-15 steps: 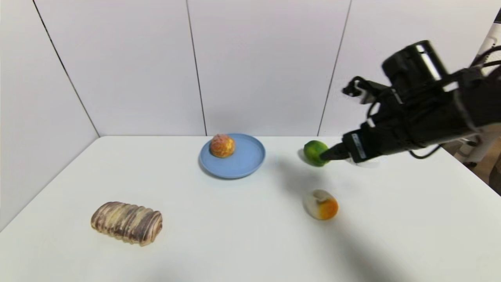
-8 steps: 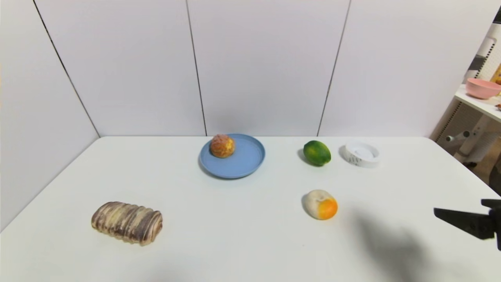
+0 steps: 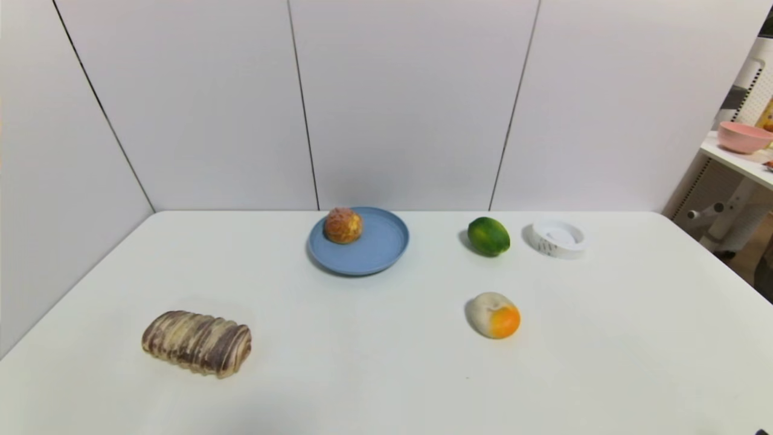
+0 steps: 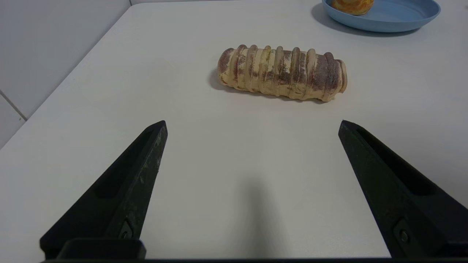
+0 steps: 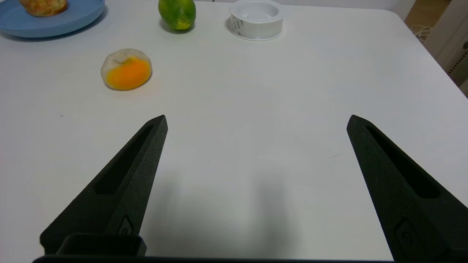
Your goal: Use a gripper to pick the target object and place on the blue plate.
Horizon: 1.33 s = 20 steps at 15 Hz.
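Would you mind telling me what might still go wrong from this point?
Little seems at stake: the cream-puff bun rests on the blue plate, but near its far-left rim, so a knock might roll it off. Both the left gripper and right gripper are open and empty.

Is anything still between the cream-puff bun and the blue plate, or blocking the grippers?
Nothing stands between them: the cream-puff bun already sits on the blue plate. The right gripper and left gripper are both open over bare table, holding nothing.
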{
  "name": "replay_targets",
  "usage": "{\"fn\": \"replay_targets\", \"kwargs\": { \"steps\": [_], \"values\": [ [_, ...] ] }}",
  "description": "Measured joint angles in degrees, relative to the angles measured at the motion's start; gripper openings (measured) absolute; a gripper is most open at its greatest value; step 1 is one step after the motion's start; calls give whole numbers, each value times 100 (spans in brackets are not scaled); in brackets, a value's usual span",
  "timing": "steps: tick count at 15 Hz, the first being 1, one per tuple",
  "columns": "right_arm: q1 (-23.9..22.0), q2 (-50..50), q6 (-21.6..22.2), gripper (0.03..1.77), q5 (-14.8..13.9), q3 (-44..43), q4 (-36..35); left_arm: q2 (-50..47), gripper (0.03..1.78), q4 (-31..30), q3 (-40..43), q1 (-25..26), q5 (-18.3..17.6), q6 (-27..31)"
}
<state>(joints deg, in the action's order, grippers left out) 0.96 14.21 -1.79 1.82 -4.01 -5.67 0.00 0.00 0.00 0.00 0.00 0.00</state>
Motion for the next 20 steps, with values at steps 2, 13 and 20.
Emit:
{"fn": "replay_targets", "kwargs": {
  "steps": [2,13,20],
  "values": [
    [-41,-735,-16,169,-11,258,135,0,169,0,0,0,0,0],
    [-66,-1440,169,169,-197,391,560,0,169,0,0,0,0,0],
    [-63,-1442,197,169,-208,396,557,0,169,0,0,0,0,0]
  ]
}}
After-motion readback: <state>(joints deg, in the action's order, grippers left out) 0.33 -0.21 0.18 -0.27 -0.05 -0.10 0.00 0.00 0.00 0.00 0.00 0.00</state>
